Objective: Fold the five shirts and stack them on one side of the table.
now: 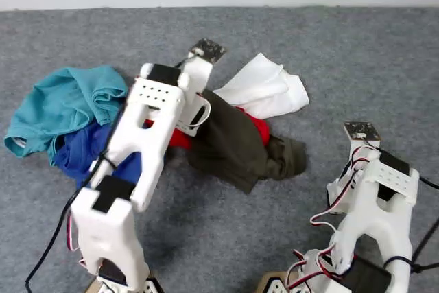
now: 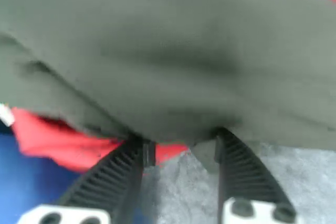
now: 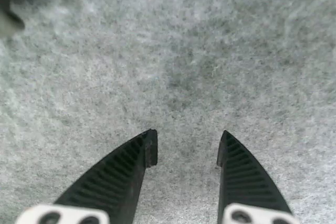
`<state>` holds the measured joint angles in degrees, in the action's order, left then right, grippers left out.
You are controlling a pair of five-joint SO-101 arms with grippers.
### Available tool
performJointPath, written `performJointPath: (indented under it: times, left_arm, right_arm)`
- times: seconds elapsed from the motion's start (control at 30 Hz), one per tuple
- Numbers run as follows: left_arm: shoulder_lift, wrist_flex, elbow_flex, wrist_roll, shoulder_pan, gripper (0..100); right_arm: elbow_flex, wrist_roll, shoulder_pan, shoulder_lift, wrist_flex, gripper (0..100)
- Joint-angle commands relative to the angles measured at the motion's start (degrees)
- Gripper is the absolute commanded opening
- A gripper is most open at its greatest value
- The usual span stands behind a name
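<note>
Two white robot arms stand at the near edge of a grey felt worktop [image 1: 357,46]. By the near right corner, the right gripper [image 3: 186,142] hangs over bare felt with its ribbed black fingers set well apart, holding nothing. It looks parked out of the way, well apart from the clothes.

The left arm stretches from the near edge toward the middle of the worktop. The left gripper [image 2: 181,140] is also spread, and its fingertips meet the near hem of a dark olive shirt [image 1: 233,145]. The cloth lies across the tips rather than pinched between them. This looks like the start of a pick, aimed at drawing one shirt off the pile so that it can be laid flat.

None of the five shirts is folded yet. They lie in a loose heap across the middle, crumpled and overlapping. The olive shirt sprawls on top of a red shirt [image 1: 257,125], which peeks out on both sides of it. A blue shirt [image 1: 75,145] lies bunched toward the left edge, with a teal shirt [image 1: 65,104] rumpled partly over it. Farthest back, a white shirt [image 1: 264,87] touches the red one.
</note>
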<state>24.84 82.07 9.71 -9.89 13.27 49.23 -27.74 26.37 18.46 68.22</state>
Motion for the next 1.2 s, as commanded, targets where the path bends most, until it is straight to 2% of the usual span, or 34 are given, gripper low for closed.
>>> performJointPath:
  times: [0.0, 0.13, 0.33, 0.5, 0.57, 0.77, 0.87, 1.0, 1.17]
  left_arm:
    - [3.16, -3.52, 2.68, -0.35, 0.79, 20]
    - [4.84, -4.4, 3.91, -0.44, 1.14, 18]
    - [4.31, -7.21, 4.0, -0.7, 3.16, 1]
    - [4.22, -6.07, 5.93, -0.7, 3.6, 1]
    - [4.13, -2.37, 10.07, -0.62, 3.52, 1]
    - [-1.23, 15.3, 28.44, -0.79, 3.34, 1]
    - [-4.13, 18.55, 33.27, -0.79, 0.97, 1]
    - [-8.62, 18.46, 32.57, -0.7, -5.8, 1]
    - [-15.74, 18.46, 30.11, -0.7, -14.07, 1]
  right_arm:
    - [-1.85, 0.18, -0.57, -0.22, -0.66, 20.1]
    - [-1.85, 0.18, -0.57, -0.31, -0.75, 20.1]
    - [-1.85, 0.26, -0.57, -0.31, -0.75, 20.0]
    - [-1.76, 0.18, -0.57, -0.31, -0.75, 19.9]
    - [-1.76, 0.18, -0.57, -0.31, -0.75, 19.9]
    - [-1.76, 0.18, -0.57, -0.31, -0.75, 19.9]
    - [-1.76, 0.18, -0.57, -0.31, -0.75, 19.9]
    - [0.0, 0.18, -0.57, -0.31, -1.1, 19.9]
    - [5.45, 0.09, -0.48, -0.31, -7.08, 19.9]
